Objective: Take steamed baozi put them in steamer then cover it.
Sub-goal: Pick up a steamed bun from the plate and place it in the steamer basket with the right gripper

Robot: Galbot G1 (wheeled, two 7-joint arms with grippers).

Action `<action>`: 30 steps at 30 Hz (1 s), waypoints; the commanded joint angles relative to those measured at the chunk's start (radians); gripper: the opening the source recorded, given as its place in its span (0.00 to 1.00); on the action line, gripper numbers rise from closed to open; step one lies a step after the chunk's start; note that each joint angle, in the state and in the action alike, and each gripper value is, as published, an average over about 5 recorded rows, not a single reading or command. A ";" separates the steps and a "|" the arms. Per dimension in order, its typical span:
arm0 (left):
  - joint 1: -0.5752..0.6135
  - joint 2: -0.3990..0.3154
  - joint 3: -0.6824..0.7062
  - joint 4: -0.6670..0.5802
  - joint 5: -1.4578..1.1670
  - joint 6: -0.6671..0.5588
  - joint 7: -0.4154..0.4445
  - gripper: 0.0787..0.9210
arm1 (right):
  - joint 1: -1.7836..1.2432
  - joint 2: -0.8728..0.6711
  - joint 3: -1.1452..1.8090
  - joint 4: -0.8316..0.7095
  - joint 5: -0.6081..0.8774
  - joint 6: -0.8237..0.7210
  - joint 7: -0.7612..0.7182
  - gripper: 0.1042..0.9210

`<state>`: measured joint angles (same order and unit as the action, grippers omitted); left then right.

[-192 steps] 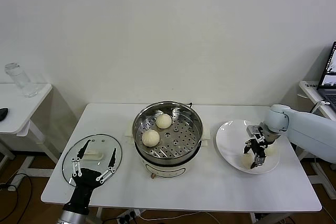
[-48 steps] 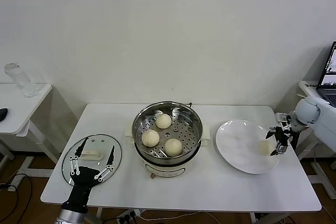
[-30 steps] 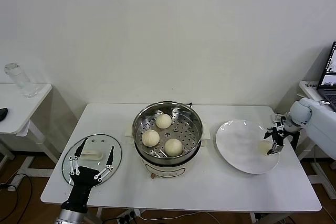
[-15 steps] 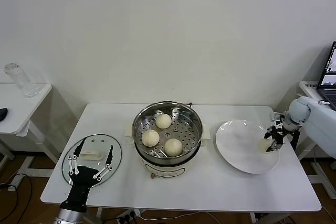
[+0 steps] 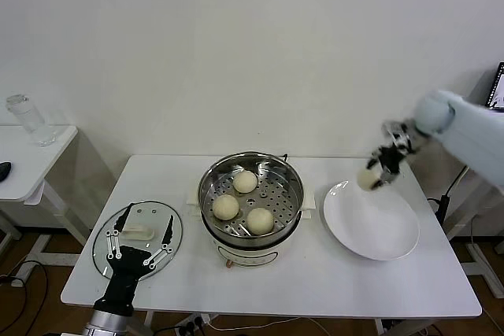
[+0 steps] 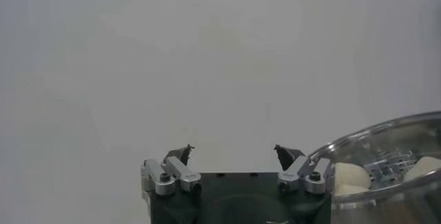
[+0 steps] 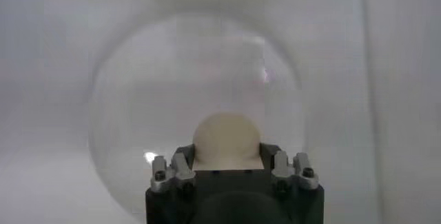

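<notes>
A white table holds a steel steamer [image 5: 251,201] with three baozi [image 5: 260,220] on its perforated tray. To its right is a white plate [image 5: 378,234], now bare. The right gripper [image 5: 378,172] is raised above the plate's far edge, fingers clamped on the fourth baozi [image 7: 227,140]; the head view is blurred there, so grip depth is hard to judge. The soft bun could slip or squash on the way to the steamer, or land on one already inside. The left gripper [image 5: 140,243], fingers apart, hovers over the glass lid [image 5: 150,214] at the table's left.
</notes>
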<state>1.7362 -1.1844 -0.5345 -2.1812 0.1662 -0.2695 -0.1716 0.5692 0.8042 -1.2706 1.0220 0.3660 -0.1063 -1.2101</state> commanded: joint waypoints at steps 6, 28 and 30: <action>-0.004 0.002 0.002 -0.005 -0.001 0.002 -0.002 0.88 | 0.312 0.313 -0.273 0.192 0.355 -0.107 0.012 0.68; -0.004 0.001 -0.009 0.003 -0.004 -0.002 -0.009 0.88 | 0.140 0.413 -0.311 0.140 0.253 -0.125 0.105 0.68; -0.002 0.001 -0.009 0.002 -0.004 -0.002 -0.009 0.88 | 0.133 0.417 -0.311 0.134 0.249 -0.124 0.111 0.68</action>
<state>1.7328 -1.1835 -0.5432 -2.1778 0.1623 -0.2704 -0.1798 0.7276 1.1862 -1.5607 1.1591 0.6246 -0.2234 -1.1237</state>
